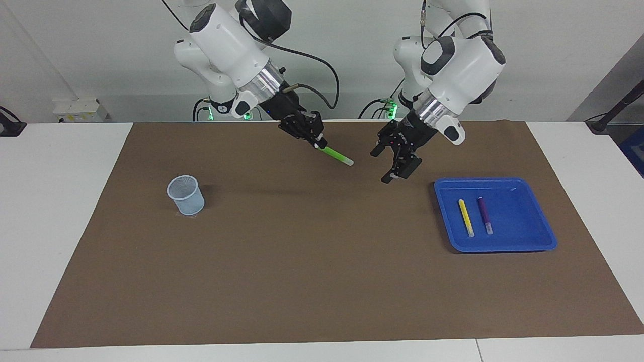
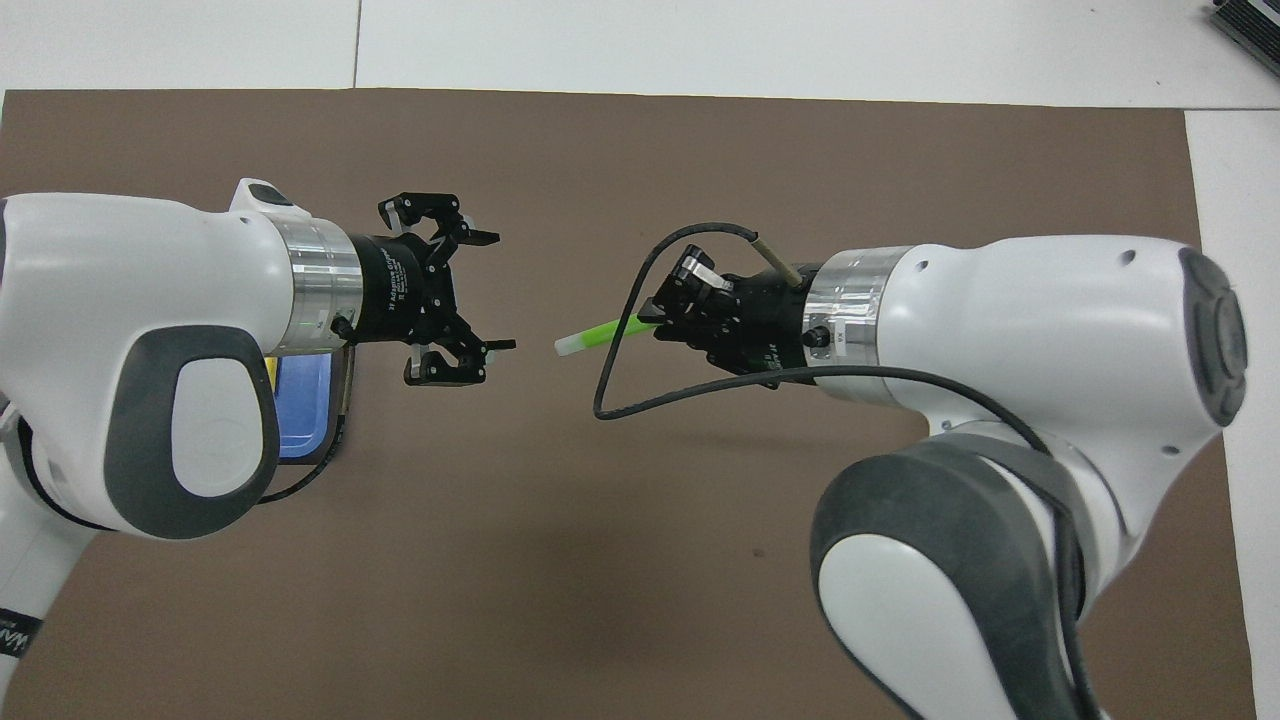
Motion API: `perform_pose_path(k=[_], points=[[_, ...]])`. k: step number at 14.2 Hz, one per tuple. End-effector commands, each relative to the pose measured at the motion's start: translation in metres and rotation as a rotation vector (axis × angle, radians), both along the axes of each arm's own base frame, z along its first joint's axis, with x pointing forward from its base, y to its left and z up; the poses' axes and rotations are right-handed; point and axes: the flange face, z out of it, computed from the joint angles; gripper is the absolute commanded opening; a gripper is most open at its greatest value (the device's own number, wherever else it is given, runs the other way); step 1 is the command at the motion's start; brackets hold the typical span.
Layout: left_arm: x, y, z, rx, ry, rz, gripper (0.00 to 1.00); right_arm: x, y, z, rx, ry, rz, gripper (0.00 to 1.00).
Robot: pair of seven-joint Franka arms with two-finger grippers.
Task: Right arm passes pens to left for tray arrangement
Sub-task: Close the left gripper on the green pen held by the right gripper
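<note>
My right gripper (image 1: 318, 143) is shut on one end of the green pen (image 1: 336, 155) and holds it up over the brown mat, its pale end pointing toward my left gripper (image 1: 387, 163). The left gripper is open and empty, in the air a short gap from the pen's tip. In the overhead view the right gripper (image 2: 655, 318), the green pen (image 2: 595, 335) and the open left gripper (image 2: 497, 292) face each other. The blue tray (image 1: 518, 211) lies toward the left arm's end of the table. The yellow pen (image 1: 466, 217) and the purple pen (image 1: 484, 214) lie in it side by side.
A pale mesh cup (image 1: 186, 195) stands on the brown mat (image 1: 312, 261) toward the right arm's end. In the overhead view only a corner of the tray (image 2: 300, 410) shows under the left arm. A black cable (image 2: 620, 400) loops by the right gripper.
</note>
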Motion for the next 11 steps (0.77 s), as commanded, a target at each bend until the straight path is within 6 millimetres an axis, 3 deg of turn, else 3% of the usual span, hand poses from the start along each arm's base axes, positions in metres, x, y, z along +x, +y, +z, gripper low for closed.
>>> perform_pose_path(k=[1,8,11], points=[[-0.018,-0.019,0.003,-0.025,0.004,0.027,1.0,-0.011,0.013,-0.004,0.046,-0.001,-0.089,0.0],[-0.039,-0.051,0.006,-0.02,0.009,-0.054,0.98,-0.012,0.015,-0.005,0.054,0.001,-0.109,0.0],[-0.04,-0.053,0.005,-0.017,0.006,-0.063,0.86,-0.011,0.015,-0.007,0.053,0.0,-0.107,0.0]])
